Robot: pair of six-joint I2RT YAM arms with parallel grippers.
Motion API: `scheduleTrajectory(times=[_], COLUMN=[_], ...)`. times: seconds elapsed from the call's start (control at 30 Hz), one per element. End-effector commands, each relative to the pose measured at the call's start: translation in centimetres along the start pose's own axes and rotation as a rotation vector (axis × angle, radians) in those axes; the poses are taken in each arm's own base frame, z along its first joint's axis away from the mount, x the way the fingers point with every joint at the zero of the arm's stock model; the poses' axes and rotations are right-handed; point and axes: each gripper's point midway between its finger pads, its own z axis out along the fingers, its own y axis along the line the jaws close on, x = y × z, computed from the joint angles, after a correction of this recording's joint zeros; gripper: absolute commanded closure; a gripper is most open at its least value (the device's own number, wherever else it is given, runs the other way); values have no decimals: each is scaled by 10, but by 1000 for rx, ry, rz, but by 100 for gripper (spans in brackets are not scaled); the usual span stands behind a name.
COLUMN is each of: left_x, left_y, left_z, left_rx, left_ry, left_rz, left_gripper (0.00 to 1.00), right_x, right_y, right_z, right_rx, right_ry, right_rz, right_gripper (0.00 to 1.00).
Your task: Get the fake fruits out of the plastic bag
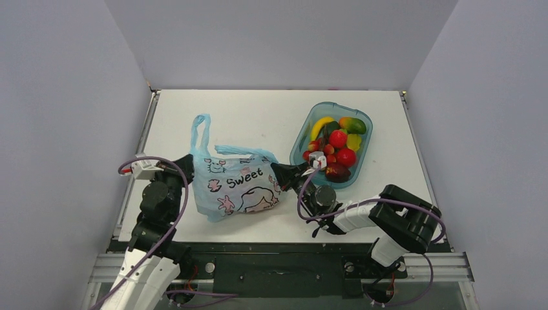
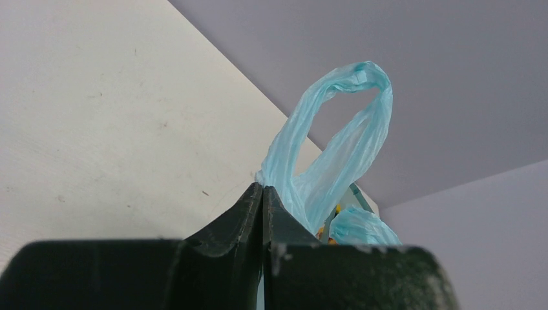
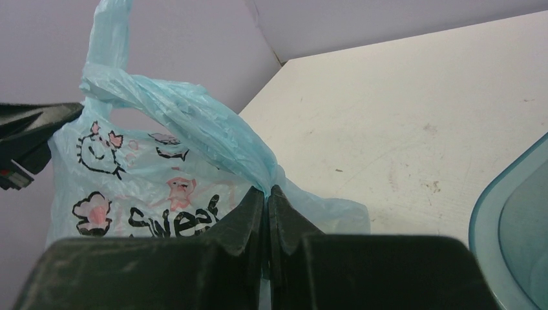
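The light-blue plastic bag point(image 1: 239, 186), printed "Sweet", is held up over the white table between my two grippers. My left gripper point(image 1: 192, 163) is shut on the bag's left edge below the upright loop handle point(image 1: 199, 131). In the left wrist view the fingertips point(image 2: 263, 188) pinch blue film under that handle point(image 2: 352, 110). My right gripper point(image 1: 278, 170) is shut on the bag's right side. In the right wrist view the gripper point(image 3: 267, 190) clamps the bunched second handle point(image 3: 194, 123). No fake fruits show inside the bag; its contents are hidden.
A teal transparent oval tub point(image 1: 295, 150) stands right of the bag. It holds a banana, a mango, red fruits, strawberries and a dark fruit. Its rim shows in the right wrist view point(image 3: 494, 206). Walls enclose the table on three sides.
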Motion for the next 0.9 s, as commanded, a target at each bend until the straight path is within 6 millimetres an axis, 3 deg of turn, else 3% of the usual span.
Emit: scheduleTrajectory(times=[0.0,0.03,0.07,0.1,0.13,0.17,0.2,0.23,0.27,0.3,0.33,0.37,0.47,0.53,0.63,0.77,0.8,0.87], left_x=[-23,-22,-19,-17,-13,-11,-8,-6,-3,-1,3,5,13,13,10,10,12,12], left_y=[-32,-35,-41,-45,-50,-53,-57,-58,-60,-61,-61,-60,-59,-57,-56,-57,-56,-56], left_z=[-1,-1,-3,-3,-5,-5,-7,-7,-7,-7,-7,-6,-6,-6,-6,-4,-4,-4], left_rx=[137,150,174,192,220,226,243,247,258,261,266,266,278,275,271,265,261,266], left_ry=[-88,-77,-54,-40,-9,7,28,39,57,65,81,89,112,105,94,98,103,101], left_rz=[-88,-72,-63,-48,-37,-22,-15,-8,-5,-7,-11,-13,-10,-4,2,-23,-35,-48], left_gripper=[100,100,100,100,100,100,100,100,100,100,100,100,100,100,100,100,100,100], right_x=[-4,-2,13,8,22,1,18,-1,5,-13,-13,-26,-33,-36,-41,-31,-37,-24], right_y=[14,15,5,4,-6,5,-11,-3,-14,-4,-6,7,28,38,52,57,61,57], right_z=[2,3,0,-1,-1,11,-4,2,-11,-6,-14,-12,-13,-3,29,58,65,77], right_rx=[-68,-57,-7,30,97,113,178,194,236,223,224,174,58,-12,-41,13,39,91], right_ry=[11,48,136,151,271,258,388,370,454,440,490,482,526,552,559,616,592,608], right_rz=[-28,-55,-109,-130,-193,-216,-284,-326,-389,-446,-503,-590,-784,-884,-944,-1020,-1026,-1058], right_gripper=[100,98,89,72,65,56,52,41,37,33,31,24,16,14,13,14,14,17])
